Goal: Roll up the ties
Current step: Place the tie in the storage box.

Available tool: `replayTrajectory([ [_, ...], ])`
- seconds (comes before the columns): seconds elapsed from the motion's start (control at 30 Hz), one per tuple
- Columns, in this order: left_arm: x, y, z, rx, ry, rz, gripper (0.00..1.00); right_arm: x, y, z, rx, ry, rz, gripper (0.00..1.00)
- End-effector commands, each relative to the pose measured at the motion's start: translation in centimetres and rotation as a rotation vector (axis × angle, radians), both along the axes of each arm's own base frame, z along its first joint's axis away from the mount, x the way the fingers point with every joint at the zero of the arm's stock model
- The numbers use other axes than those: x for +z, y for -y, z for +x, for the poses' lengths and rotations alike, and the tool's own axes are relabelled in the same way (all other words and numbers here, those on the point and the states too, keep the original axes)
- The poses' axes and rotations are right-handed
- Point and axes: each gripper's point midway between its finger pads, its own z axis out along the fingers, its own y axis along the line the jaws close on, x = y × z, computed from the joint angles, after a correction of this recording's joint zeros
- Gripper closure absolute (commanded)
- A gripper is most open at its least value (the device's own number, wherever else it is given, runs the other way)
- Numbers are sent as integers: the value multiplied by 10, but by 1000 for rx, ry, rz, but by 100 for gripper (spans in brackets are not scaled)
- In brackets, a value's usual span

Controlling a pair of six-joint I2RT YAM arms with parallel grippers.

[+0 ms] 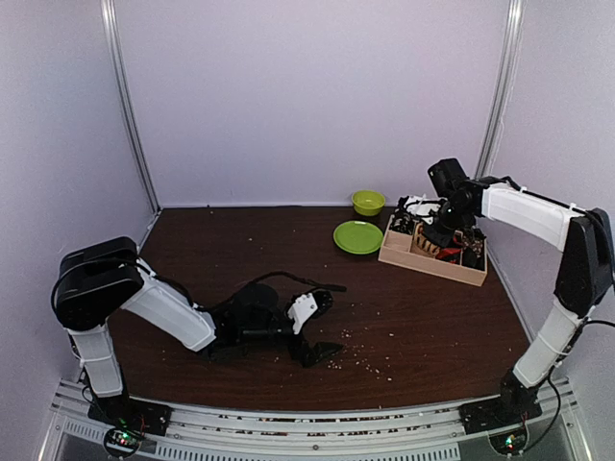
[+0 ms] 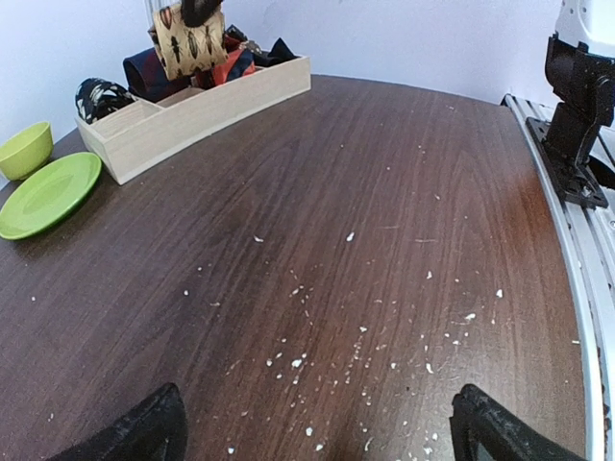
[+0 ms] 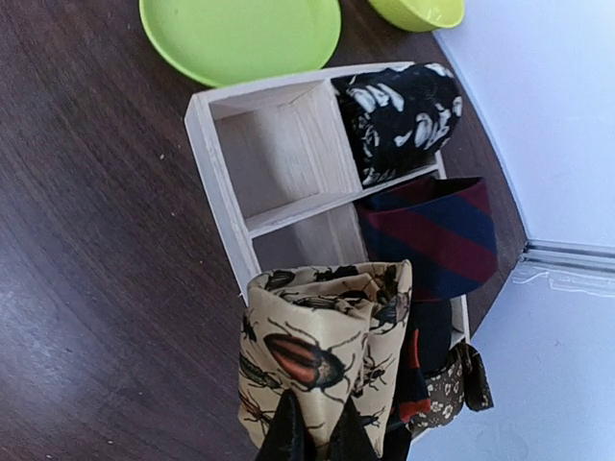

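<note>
Far right, the right gripper (image 3: pixel 317 434) pinches a rolled tan tie (image 3: pixel 322 351) above the wooden tray (image 3: pixel 217 187); near left, the left gripper (image 2: pixel 323 430) sits spread wide.

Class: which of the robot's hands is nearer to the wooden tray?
The right hand. It is shut on a rolled tan tie just above the tray. The left hand sits open, low over the table near the front, far from it.
</note>
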Motion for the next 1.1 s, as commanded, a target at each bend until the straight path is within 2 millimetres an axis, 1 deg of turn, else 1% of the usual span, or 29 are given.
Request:
replayTrajectory([
  [0.0, 21, -3, 5, 30, 22, -81, 2, -6, 7, 27, 75, 5, -123, 100],
  [0.1, 24, -6, 6, 40, 30, -81, 2, -20, 9, 39, 111, -13, -144, 100],
  [0.2, 25, -9, 5, 42, 35, -78, 2, -45, 12, 41, 167, -61, -212, 100],
  [0.27, 24, -9, 5, 44, 38, -69, 2, -61, 13, 40, 180, -90, -221, 100],
  [0.4, 24, -10, 6, 45, 43, -65, 2, -81, 16, 40, 183, -106, -215, 100],
  [0.57, 25, -9, 6, 43, 51, -61, 2, -98, 10, 45, 187, -110, -156, 100],
  [0.6, 26, -9, 7, 44, 54, -58, 2, -105, 12, 43, 187, -123, -164, 98],
  [0.67, 26, -10, 7, 49, 56, -58, 2, -111, 15, 43, 181, -134, -167, 83],
  [0.7, 27, -10, 8, 49, 56, -60, 2, -112, 14, 42, 181, -135, -157, 75],
  [0.73, 27, -9, 7, 48, 55, -60, 2, -111, 13, 41, 181, -135, -151, 70],
  [0.83, 28, -7, 8, 46, 58, -58, 2, -108, 15, 40, 180, -125, -162, 62],
  [0.87, 28, -7, 9, 46, 60, -58, 2, -106, 16, 40, 179, -119, -163, 57],
  [0.97, 29, -5, 9, 40, 60, -59, 2, -87, 17, 41, 166, -75, -161, 42],
  [1.0, 29, -4, 9, 37, 60, -59, 2, -78, 18, 41, 162, -55, -164, 40],
  [1.07, 30, -2, 9, 33, 62, -59, 2, -60, 20, 41, 155, -18, -168, 39],
])
